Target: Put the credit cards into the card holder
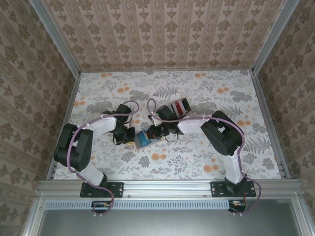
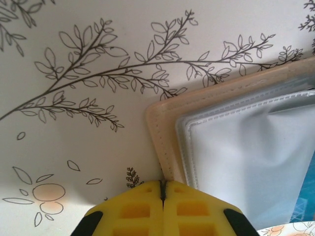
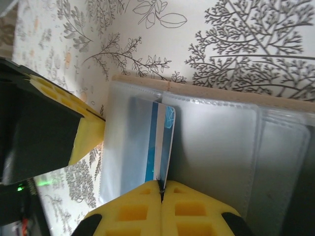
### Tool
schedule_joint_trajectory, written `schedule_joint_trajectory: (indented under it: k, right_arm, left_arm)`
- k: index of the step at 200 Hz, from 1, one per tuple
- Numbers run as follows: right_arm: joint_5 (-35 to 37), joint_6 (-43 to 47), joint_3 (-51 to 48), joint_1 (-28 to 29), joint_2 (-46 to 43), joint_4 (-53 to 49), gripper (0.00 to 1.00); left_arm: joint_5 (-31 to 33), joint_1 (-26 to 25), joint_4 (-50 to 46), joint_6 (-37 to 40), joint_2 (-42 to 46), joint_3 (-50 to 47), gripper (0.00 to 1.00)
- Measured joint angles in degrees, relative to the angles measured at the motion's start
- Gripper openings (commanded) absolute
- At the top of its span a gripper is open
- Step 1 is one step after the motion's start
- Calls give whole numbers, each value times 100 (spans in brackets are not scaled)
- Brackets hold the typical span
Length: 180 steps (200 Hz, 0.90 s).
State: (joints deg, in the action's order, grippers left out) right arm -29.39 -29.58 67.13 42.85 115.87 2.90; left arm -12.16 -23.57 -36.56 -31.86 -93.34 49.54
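The tan card holder (image 1: 139, 143) lies open on the floral table between the two grippers, its grey-blue inside (image 2: 236, 157) facing up. My left gripper (image 2: 162, 184) is shut on its tan border (image 2: 160, 130) at the left edge. My right gripper (image 3: 161, 186) is shut on a blue-and-white striped credit card (image 3: 162, 140), which is tilted and partly inside the holder's left clear pocket (image 3: 216, 147), near the middle fold. The other credit cards (image 1: 179, 106), red, white and dark, lie in a small bunch on the table behind the right gripper (image 1: 156, 132).
The left gripper's yellow finger (image 3: 86, 135) presses in from the left side of the holder in the right wrist view. Patterned walls enclose the table (image 1: 206, 157) on three sides. Both arms reach toward the table's middle, with cables looping above them.
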Motion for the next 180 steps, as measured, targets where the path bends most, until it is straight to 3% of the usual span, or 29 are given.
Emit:
schedule_joint_trajectory:
  k: [83,104,127,180]
  right_arm:
    - [1318,291,752,597,87,-1088,1]
    - [1298,280,732,605,87,-1045,8]
    - [1147,210,625,570,87,-872,23]
    - [1047,264,417,417,-175,-1036,30]
  left_arm:
    - [13,-4,-4,0,0,0,0]
    - [13,-4,-4,0,2,0,0]
    - [13,-4,4,0,24,0,0]
    - [109,-44,118,-2,282,-116,0]
